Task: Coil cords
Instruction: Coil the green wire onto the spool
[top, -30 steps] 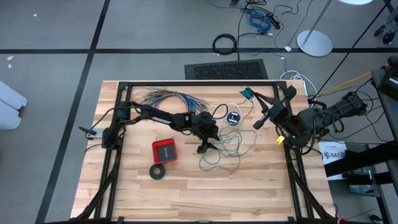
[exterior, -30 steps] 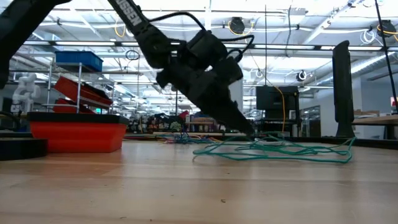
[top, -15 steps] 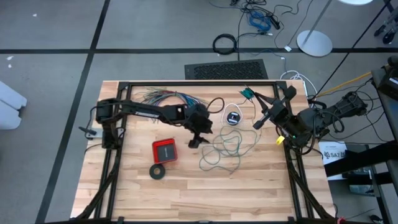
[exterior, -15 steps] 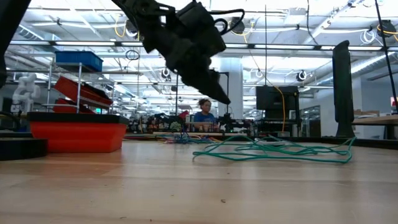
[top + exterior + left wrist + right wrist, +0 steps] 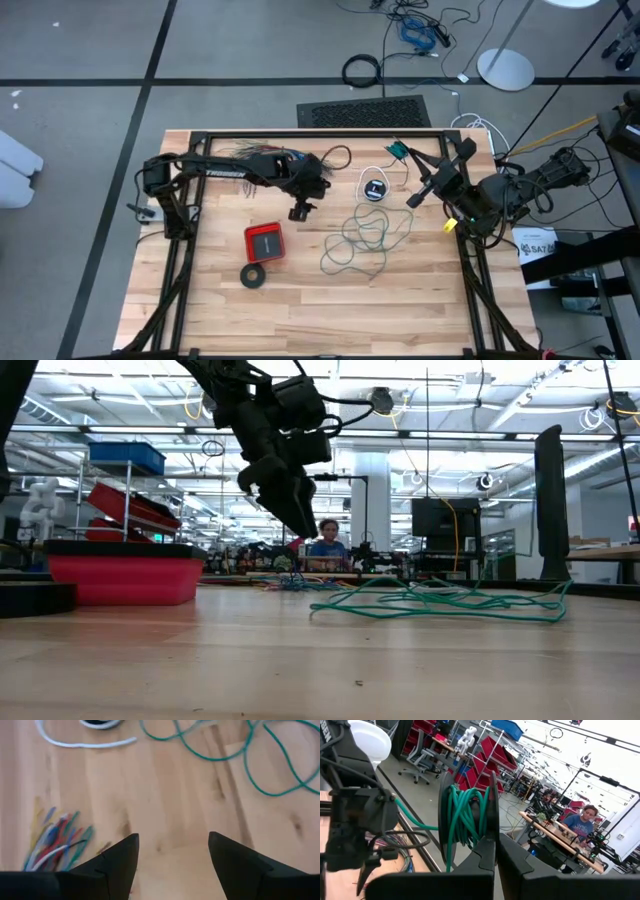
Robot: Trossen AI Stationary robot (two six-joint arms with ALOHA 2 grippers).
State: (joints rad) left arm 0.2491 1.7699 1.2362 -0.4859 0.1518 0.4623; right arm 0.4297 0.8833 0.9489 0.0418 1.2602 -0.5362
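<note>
Wooden table [image 5: 200,300]: loose teal-green wire [image 5: 362,240] sprawls, no clear axis; left pincer [image 5: 299,211] agape, empty; right pincer [image 5: 412,200] clamped on the rim of a teal wire spool.

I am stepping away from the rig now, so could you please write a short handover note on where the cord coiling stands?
Left gripper: open and empty, raised above the table between the coloured wire bundle and the teal cord.
Right gripper: shut, parked at the table's right edge; a spool of teal wire is held in its fingers.
Teal cord: a loose tangle at table centre, not coiled.
White cord: behind the tangle, around its black round piece.
Done: nothing visibly coiled on the table.
Left: probably coiling both cords.
</note>
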